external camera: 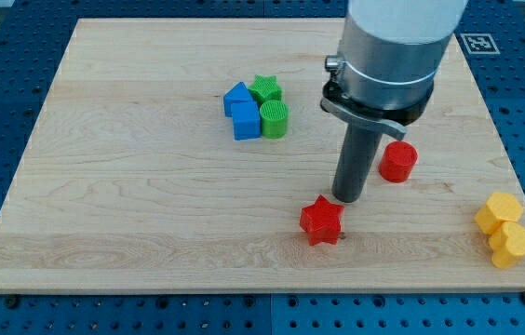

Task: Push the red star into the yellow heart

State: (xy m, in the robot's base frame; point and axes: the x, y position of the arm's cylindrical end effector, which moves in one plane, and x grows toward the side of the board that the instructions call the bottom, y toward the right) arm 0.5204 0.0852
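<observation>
The red star (321, 221) lies on the wooden board (132, 205) at the view's lower middle. The yellow heart (511, 244) sits near the board's lower right corner, touching a second yellow block (499, 212) just above it. My tip (347, 198) stands just above and to the right of the red star, very close to it or touching its upper right point. The rod hangs from the large grey arm body at the view's top.
A red cylinder (397, 161) stands right of the rod. A cluster at the upper middle holds two blue blocks (241, 111), a green star (265, 89) and a green cylinder (275, 119). The board's right edge is close to the yellow blocks.
</observation>
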